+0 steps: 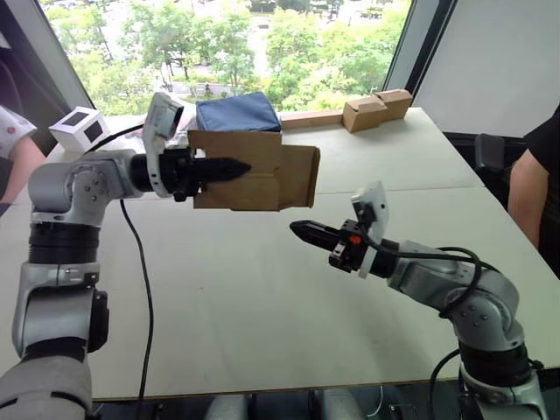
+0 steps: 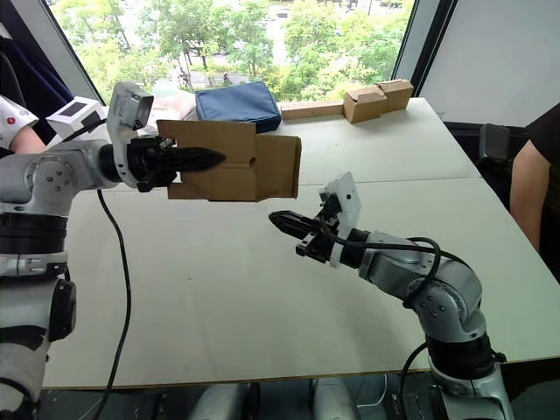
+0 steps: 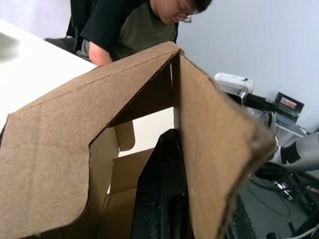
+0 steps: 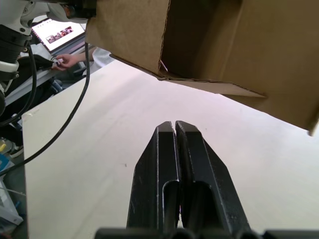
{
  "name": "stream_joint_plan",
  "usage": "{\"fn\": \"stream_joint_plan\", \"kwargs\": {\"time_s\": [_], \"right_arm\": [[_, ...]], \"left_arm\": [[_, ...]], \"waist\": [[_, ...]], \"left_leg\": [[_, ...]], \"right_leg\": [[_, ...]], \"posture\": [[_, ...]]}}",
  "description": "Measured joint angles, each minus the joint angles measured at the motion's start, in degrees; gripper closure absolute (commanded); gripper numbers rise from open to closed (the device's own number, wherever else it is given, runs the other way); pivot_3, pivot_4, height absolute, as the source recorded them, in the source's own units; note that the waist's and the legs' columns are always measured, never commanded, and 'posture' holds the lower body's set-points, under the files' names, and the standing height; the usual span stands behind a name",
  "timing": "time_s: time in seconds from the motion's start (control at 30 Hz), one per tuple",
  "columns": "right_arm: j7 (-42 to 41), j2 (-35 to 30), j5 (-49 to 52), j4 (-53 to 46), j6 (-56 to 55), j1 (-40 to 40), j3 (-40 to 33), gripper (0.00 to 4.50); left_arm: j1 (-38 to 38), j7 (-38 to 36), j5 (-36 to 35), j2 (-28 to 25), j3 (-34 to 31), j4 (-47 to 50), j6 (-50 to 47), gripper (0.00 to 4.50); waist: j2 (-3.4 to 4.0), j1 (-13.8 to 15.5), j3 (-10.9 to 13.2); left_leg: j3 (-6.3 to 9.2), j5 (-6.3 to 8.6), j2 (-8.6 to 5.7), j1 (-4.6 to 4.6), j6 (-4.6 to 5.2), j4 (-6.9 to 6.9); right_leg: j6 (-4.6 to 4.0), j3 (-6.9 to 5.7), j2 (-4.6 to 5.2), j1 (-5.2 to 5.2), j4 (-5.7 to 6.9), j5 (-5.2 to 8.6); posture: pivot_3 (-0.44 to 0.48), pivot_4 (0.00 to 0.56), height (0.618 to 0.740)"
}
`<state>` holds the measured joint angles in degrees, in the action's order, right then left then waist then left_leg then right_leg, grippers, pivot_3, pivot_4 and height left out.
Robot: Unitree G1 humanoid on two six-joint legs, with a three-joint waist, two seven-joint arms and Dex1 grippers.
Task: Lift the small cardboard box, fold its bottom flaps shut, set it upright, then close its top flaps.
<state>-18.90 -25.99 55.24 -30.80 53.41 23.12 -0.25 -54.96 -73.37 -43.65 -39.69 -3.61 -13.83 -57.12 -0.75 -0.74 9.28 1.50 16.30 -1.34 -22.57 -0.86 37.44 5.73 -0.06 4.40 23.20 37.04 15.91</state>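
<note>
In the left eye view the left hand (image 1: 229, 168) holds the small cardboard box (image 1: 249, 170) in the air above the white worktop (image 1: 262, 289), its black fingers pinched on the near wall, the box lying on its side with one flap (image 1: 300, 175) standing out from the end that faces the right arm. The right hand (image 1: 302, 231) hangs lower, just off that flapped end and clear of the box, fingers pressed together and holding nothing. No print, label or brand can be read on the brown cardboard. Behind lie a blue fabric pouch (image 1: 238, 112), the paired tan boxes (image 1: 378, 108) on a long strip, and a white cube box (image 1: 79, 128) with a dark window at the far left corner. In the right eye view a person's arm (image 2: 523, 188) shows at the right edge of the worktop. In the left wrist view one black finger (image 3: 162, 189) runs along the inside of a box wall, with open flaps spreading ahead and a seated person in a dark shirt (image 3: 127, 30) beyond. In the right wrist view the shut fingers (image 4: 179, 179) point under the box's open end (image 4: 199, 45); a screen (image 4: 55, 31) behind carries nothing readable.
</note>
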Motion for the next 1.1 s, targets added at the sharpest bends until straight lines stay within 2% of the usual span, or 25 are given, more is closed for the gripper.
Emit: {"fn": "stream_joint_plan", "kwargs": {"time_s": [0.23, 0.53, 1.1], "right_arm": [[-1.1, 1.8, -5.6, 4.6, -4.4, 2.1, 0.1, 4.43], [-4.6, 5.2, -5.8, 5.8, -5.7, 4.1, 0.8, 4.43], [-8.9, 6.7, -7.9, 7.6, -8.0, 5.4, 1.8, 4.43]], "left_arm": [[0.0, 0.9, -1.2, 0.4, -0.1, 1.7, -1.2, 4.5], [0.0, 2.4, -3.1, 0.4, -1.9, 1.7, -2.7, 4.5], [0.1, 2.5, -3.3, 0.3, -2.1, 3.2, -3.8, 4.5]], "waist": [[0.0, -0.1, 0.0], [0.0, -0.2, 0.0], [0.0, -0.2, 0.0]], "left_leg": [[0.0, 0.0, 0.0, 0.01, -0.01, 0.0], [0.01, 0.0, 0.01, 0.01, -0.01, -0.01], [0.01, -0.01, -0.01, 0.01, -0.01, 0.0]], "right_leg": [[0.0, 0.0, -0.02, 0.01, 0.02, 0.0], [0.0, 0.0, -0.02, 0.01, 0.02, 0.0], [0.0, 0.0, -0.01, 0.01, 0.03, 0.0]], "posture": [[0.0, 0.15, 0.74], [0.0, 0.15, 0.74], [0.0, 0.15, 0.74]]}}
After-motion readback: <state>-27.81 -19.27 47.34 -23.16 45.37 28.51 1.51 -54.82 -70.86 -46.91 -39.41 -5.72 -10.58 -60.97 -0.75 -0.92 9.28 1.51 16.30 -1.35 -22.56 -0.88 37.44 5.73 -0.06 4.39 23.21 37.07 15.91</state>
